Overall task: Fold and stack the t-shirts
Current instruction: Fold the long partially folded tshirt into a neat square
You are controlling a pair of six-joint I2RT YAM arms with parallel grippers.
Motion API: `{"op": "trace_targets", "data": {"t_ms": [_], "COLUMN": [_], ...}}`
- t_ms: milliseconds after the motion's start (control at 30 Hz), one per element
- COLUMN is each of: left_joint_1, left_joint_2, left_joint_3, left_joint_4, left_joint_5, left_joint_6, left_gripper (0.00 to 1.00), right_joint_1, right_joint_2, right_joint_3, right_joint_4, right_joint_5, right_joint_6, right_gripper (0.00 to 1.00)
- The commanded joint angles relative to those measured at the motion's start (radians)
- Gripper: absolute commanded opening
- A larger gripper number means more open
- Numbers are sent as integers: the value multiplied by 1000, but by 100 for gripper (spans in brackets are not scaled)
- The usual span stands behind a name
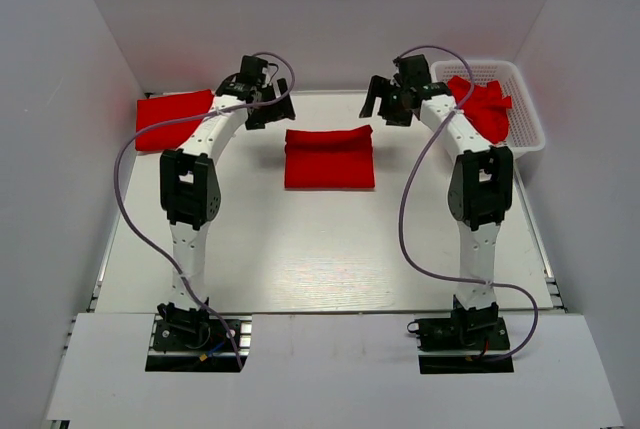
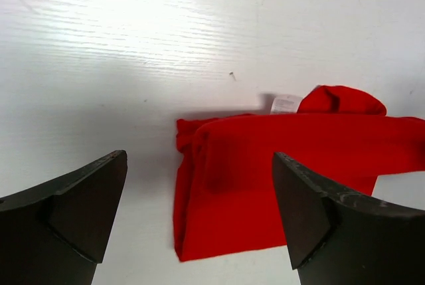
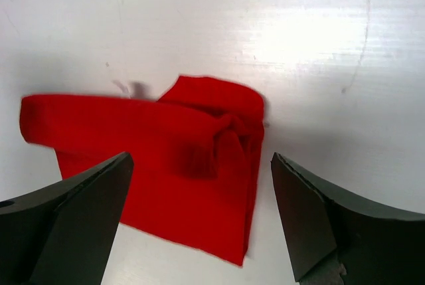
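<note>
A folded red t-shirt [image 1: 329, 157] lies flat in the middle of the white table [image 1: 300, 249]. My left gripper [image 1: 272, 107] hovers above its back left corner, open and holding nothing. In the left wrist view the t-shirt [image 2: 265, 172] lies below the open left gripper [image 2: 199, 157], with a white label [image 2: 285, 103] at its far edge. My right gripper [image 1: 386, 109] hovers above the back right corner, also open and holding nothing. The right wrist view has the t-shirt [image 3: 179, 165] under the open right gripper [image 3: 201, 159]. A second folded red t-shirt [image 1: 172, 117] lies at the back left.
A white plastic basket [image 1: 525, 114] stands at the back right with crumpled red t-shirts [image 1: 485, 107] in it. White walls close off the table on the left, the back and the right.
</note>
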Motion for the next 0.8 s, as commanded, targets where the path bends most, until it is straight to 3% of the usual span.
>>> {"op": "trace_targets", "data": {"t_ms": [0,167,267,400,600,767], "left_joint_1": [8,8,-12,-12,-12,-12], "left_joint_2": [-160,-265,-376,-571,-815,-914], "left_joint_3": [-28,-166,-330,-657,-953,-1047], "left_joint_4": [1,-42,-42,45,81,68], "left_joint_5": [-40,-40,-63,-45,-56,-36], "left_joint_6": [49,100,100,82,27,11], "left_gripper": [100,100,100,100,100,100], "right_joint_1": [6,46,109,175,238,249], "right_joint_2": [-137,-242,-277,-268,-127,25], "right_joint_3": [-82,-243,-307,-357,-249,-111], "right_joint_4": [35,29,27,66,99,176], "right_joint_5": [13,-54,-89,-132,-192,-194], "right_joint_6": [-64,-159,-254,-282,-300,-268], "right_gripper": [90,90,90,90,90,90]}}
